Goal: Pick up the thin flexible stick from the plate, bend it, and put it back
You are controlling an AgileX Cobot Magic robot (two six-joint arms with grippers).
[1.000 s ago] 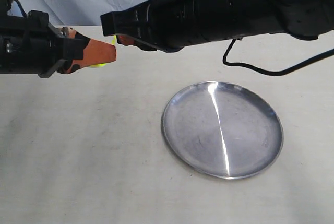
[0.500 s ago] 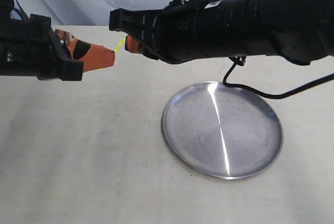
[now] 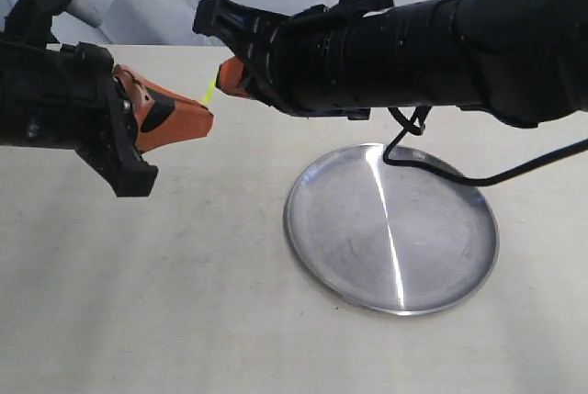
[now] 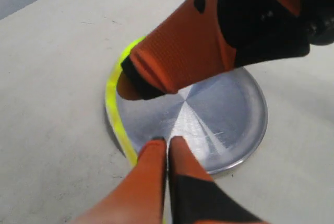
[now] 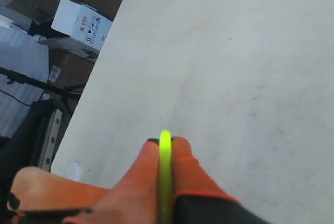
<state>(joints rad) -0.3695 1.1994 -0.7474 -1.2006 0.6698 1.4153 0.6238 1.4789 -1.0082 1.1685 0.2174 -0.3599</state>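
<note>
Hanging above the pale beige table (image 3: 184,311) in the upper left of the exterior frame, the thin yellow-green flexible stick (image 3: 209,92) is off the round shiny silver metal plate (image 3: 292,229), which lies bare toward the lower right with a bright streak across it. Only a short piece of the stick shows in this view. It runs steeply from the orange tips of the left gripper (image 3: 204,118), at the lower left, up to the orange tips of the right gripper (image 3: 227,75), just above and to the right. The two grippers sit close together, nearly tip to tip.

The left wrist view shows more of the stick (image 4: 108,96). It is bowed into an open curve, its long axis no longer straight, arcing from under the right gripper (image 4: 128,80) round to the left gripper (image 4: 167,141), with the plate (image 4: 235,119) seen beyond them. The left gripper's two fingers are pressed tight together, and the stick's end disappears at them, so it appears clamped there.

In the right wrist view the stick (image 5: 165,177) lies lengthwise between the right gripper (image 5: 166,143) fingers, which are clenched on it from both sides. Its rounded end pokes just past the tips and points out over the bare table (image 5: 250,51).
</note>
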